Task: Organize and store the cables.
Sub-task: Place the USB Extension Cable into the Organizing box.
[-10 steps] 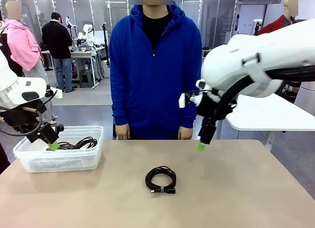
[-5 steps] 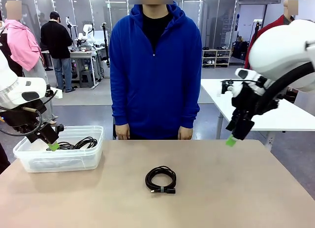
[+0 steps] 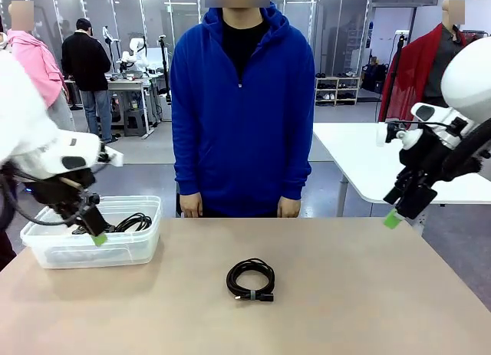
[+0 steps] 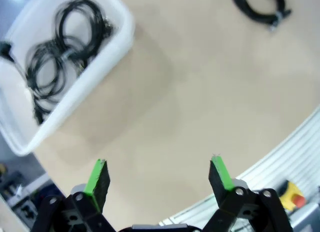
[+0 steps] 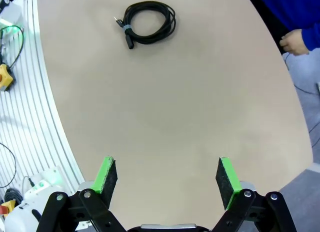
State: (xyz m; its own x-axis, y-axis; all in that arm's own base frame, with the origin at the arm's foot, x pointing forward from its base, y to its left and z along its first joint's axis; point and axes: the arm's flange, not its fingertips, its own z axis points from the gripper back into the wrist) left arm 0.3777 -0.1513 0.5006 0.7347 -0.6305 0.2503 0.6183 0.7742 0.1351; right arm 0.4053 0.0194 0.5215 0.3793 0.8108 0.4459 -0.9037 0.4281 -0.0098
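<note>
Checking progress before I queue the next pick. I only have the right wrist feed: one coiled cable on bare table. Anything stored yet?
Observer: Yes. A clear plastic bin sits at the table's left end with coiled cables already inside.
Operator: Where's the left arm?
Observer: The left gripper hangs by the bin's near rim, jaws open, holding nothing.
Operator: And my gripper, as seen from the front?
Observer: The right gripper is up off the table at its far right edge, well away from the loose cable in the middle.
Operator: Person in the way?
Observer: The person stands at the far side, hands down at the table's far edge, not near the cable.
</note>
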